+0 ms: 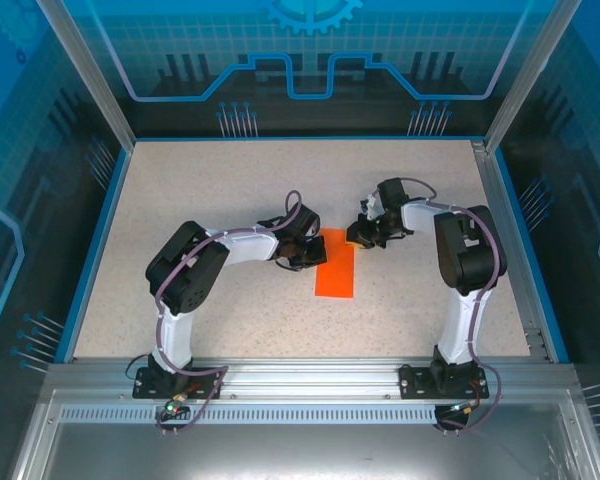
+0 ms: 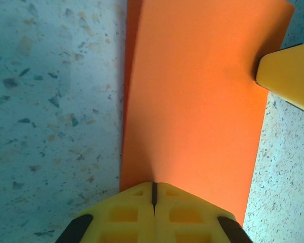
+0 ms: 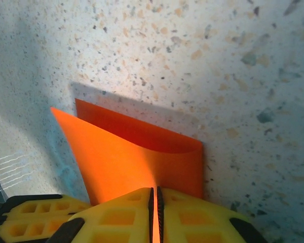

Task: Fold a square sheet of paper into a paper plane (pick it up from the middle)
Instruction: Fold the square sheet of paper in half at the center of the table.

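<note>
Lying folded into a long strip, the square sheet of paper (image 1: 335, 270) has the right tool (image 3: 155, 197) pressing on its right edge and the left tool (image 2: 153, 191), closed, resting on its left edge.

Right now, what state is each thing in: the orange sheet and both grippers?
square sheet of paper: folded over into two layers, the fold rounded, not creased flat.
left gripper: shut, tips at the sheet's edge.
right gripper: nearly shut, pressing on the sheet, no paper pinched between its fingers.
</note>
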{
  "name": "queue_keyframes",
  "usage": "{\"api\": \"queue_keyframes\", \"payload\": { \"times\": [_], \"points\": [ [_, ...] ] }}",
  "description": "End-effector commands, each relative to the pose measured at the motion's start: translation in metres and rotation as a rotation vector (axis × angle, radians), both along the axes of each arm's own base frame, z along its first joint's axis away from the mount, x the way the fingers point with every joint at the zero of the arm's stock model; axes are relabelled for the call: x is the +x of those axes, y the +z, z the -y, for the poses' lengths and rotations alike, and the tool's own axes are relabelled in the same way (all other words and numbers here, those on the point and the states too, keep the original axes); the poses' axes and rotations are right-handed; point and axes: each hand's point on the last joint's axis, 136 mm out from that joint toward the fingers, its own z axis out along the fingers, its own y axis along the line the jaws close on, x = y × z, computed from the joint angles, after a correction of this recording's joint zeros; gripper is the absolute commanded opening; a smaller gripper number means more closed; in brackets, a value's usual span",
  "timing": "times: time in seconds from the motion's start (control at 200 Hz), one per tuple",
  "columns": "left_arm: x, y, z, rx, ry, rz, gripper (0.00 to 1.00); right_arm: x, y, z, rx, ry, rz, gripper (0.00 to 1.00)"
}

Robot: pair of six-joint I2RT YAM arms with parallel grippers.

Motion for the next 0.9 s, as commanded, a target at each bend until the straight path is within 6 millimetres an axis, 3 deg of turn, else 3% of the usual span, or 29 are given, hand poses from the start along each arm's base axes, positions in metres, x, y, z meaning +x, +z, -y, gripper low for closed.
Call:
{"api": "queue_keyframes", "payload": {
  "times": [0.0, 0.225, 0.5, 0.565, 0.77, 0.895],
  "points": [
    [-0.022, -0.025, -0.02, 0.1, -0.011, -0.072, 0.0, 0.01, 0.024, -0.003, 0.018, 0.01, 0.038, 0.13],
    [-0.022, -0.025, -0.021, 0.101, -0.013, -0.075, 0.0, 0.019, 0.007, 0.003, 0.014, -0.023, 0.009, 0.13],
    [-0.021, -0.023, -0.02, 0.097, -0.013, -0.071, 0.0, 0.012, -0.027, 0.01, -0.042, -0.041, -0.073, 0.13],
    [-0.02, -0.023, -0.021, 0.097, -0.012, -0.073, 0.0, 0.013, -0.02, 0.01, -0.038, -0.044, -0.069, 0.13],
    [-0.02, -0.022, -0.021, 0.099, -0.013, -0.072, 0.0, 0.033, 0.031, 0.005, 0.048, -0.044, 0.03, 0.13],
    [-0.019, -0.022, -0.021, 0.097, -0.012, -0.071, 0.0, 0.037, 0.033, 0.006, 0.075, -0.047, 0.029, 0.13]
  ]
}}
